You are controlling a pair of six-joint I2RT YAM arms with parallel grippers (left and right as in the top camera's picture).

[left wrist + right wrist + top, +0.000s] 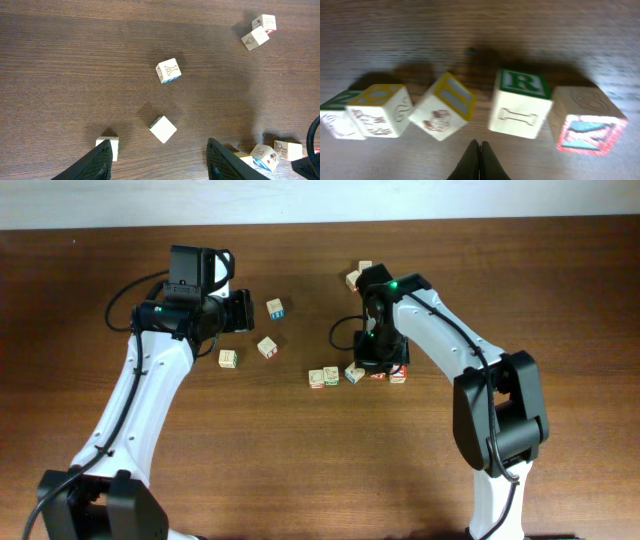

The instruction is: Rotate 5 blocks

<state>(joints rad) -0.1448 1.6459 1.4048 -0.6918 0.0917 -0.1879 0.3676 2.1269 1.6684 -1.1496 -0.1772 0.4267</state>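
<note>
Right end effector (479, 150), pinched shut and empty, points at a row of five blocks (520, 107) on the bench (480, 25), nearest the tilted yellow one (445, 112). Best to nudge its corner gently, sparing its neighbours. Farther off, left end effector (162, 152) hovers half-open, empty.

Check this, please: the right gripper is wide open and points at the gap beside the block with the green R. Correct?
No. The right gripper is shut, not wide open; the right wrist view shows its jaws pressed together. It does point at the gap beside the green R block.
</note>
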